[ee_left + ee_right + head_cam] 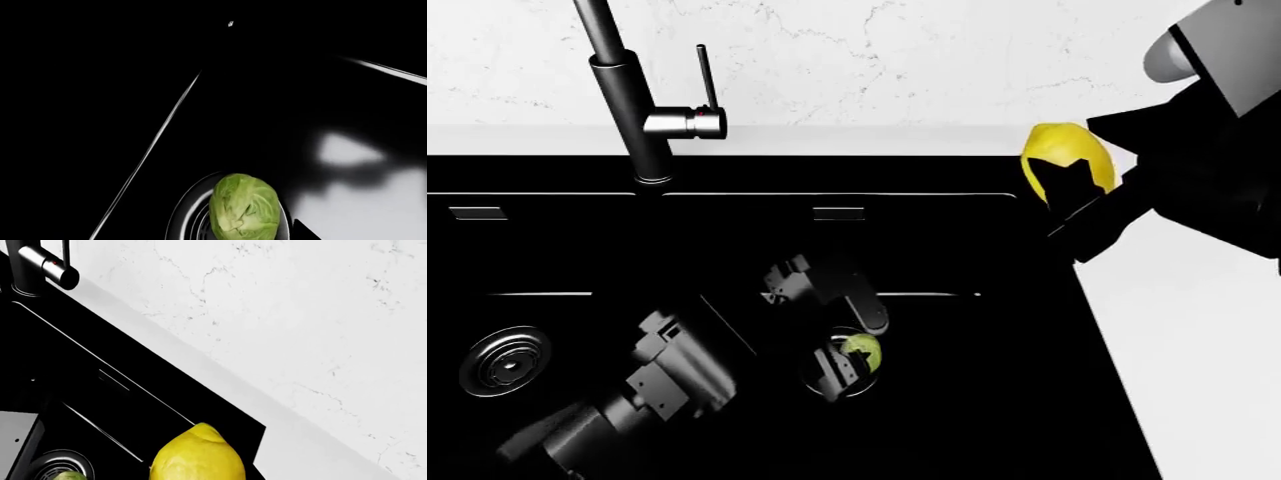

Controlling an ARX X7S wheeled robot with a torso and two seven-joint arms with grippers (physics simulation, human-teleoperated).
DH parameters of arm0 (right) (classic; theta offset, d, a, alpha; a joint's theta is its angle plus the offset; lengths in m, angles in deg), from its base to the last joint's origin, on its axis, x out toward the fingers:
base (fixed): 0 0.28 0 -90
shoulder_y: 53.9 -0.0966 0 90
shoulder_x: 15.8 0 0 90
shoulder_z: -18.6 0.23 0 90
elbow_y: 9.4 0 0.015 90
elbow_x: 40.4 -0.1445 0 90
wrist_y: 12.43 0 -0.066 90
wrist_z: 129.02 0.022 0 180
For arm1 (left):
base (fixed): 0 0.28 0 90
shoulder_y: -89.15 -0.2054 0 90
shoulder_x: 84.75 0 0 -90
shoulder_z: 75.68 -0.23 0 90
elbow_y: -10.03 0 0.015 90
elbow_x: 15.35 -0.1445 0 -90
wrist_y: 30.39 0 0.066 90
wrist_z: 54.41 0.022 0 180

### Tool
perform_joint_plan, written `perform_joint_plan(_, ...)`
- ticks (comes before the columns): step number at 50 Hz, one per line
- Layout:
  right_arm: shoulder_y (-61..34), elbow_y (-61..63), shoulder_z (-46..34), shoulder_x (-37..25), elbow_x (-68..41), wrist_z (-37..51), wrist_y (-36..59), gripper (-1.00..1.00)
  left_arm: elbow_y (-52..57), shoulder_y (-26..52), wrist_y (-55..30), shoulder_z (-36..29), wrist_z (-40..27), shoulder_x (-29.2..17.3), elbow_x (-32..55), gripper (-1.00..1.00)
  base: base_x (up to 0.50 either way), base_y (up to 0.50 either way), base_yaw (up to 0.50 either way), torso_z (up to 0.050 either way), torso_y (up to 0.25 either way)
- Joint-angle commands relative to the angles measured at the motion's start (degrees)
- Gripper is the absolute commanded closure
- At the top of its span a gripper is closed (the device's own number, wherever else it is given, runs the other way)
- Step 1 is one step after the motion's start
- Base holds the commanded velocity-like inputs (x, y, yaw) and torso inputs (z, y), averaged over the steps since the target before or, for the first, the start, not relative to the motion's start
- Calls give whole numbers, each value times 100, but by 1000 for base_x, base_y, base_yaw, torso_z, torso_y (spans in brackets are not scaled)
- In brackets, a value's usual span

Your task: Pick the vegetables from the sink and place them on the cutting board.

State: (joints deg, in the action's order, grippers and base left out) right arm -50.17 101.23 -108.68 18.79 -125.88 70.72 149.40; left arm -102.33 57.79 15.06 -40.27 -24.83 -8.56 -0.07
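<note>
The pale green leafy ball (862, 350) lies on the round metal drain (183, 215) of the right basin of the black sink (1001, 400). It fills the near edge of the left wrist view (244, 206). My left gripper (854, 345) is down in the basin, open, with a finger on either side of the ball. My right gripper (1073, 188) is shut on the yellow lemon-like vegetable (1068, 150), held in the air over the sink's right rim; the right wrist view shows it close up (198, 456). The cutting board is out of view.
A dark faucet (627, 100) stands at the sink's back left. The left basin has its own drain (507, 362). White counter (1208, 350) runs along the right of the sink, and a white marble wall (894, 50) rises behind.
</note>
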Motion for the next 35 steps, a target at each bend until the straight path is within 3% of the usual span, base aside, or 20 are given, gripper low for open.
perform_joint_plan(1,-89,-18,28,-17,129,-98,-31,100,-954,68,537,-73,43,355,-112,-100,0,0,0,0,0)
perform_joint_plan(21,13,-37,-53,-38,208,-176,-98,100,-2258,-135,1430,-242,148,931,-181,-100,0,0,0,0,0)
perform_joint_plan(29,119,-10,-60,-58,217,-171,-183,100,-3449,-57,2201,-296,200,1319,-229,-100,0,0,0,0,0)
perform_joint_plan(35,175,-42,-102,-23,314,-238,-250,100,-3911,22,2560,-874,39,1378,330,-100,0,0,0,0,0)
